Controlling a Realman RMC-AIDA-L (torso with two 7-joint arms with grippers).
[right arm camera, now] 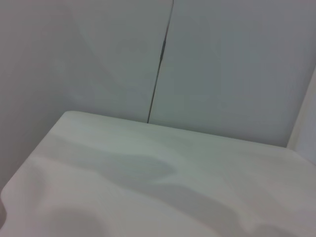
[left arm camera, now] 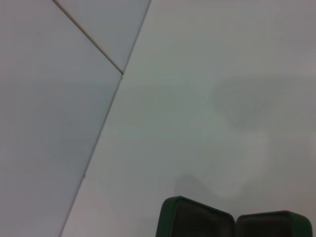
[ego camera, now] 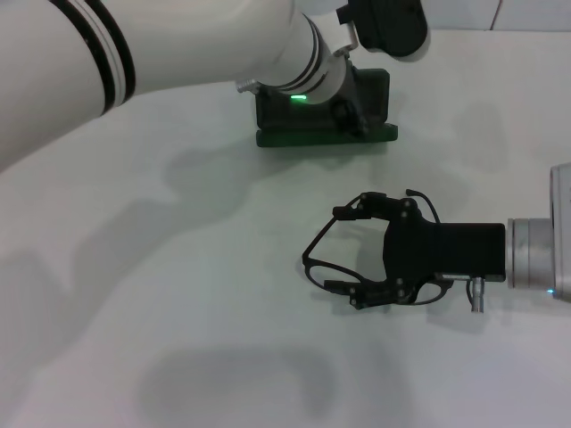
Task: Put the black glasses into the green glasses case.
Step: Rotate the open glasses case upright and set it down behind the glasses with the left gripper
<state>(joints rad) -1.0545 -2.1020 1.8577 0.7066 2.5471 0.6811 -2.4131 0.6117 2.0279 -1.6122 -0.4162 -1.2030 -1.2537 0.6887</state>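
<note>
Thin black-framed glasses [ego camera: 335, 259] with rounded clear lenses lie on the white table [ego camera: 178, 294], at five o'clock from the open dark green hard case [ego camera: 323, 120]. Right gripper [ego camera: 361, 254] straddles them, fingers spread apart, grip unconfirmed. Left gripper [ego camera: 393, 22] sits above the case; fingers open.

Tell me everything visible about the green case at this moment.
The green case is dark green and hard-looking, with rounded corners and a dark lining. It stands open at the table's far side, lid upright. The left arm's wrist crosses in front and hides part of it; contact cannot be told. The glasses lie apart, nearer.
</note>
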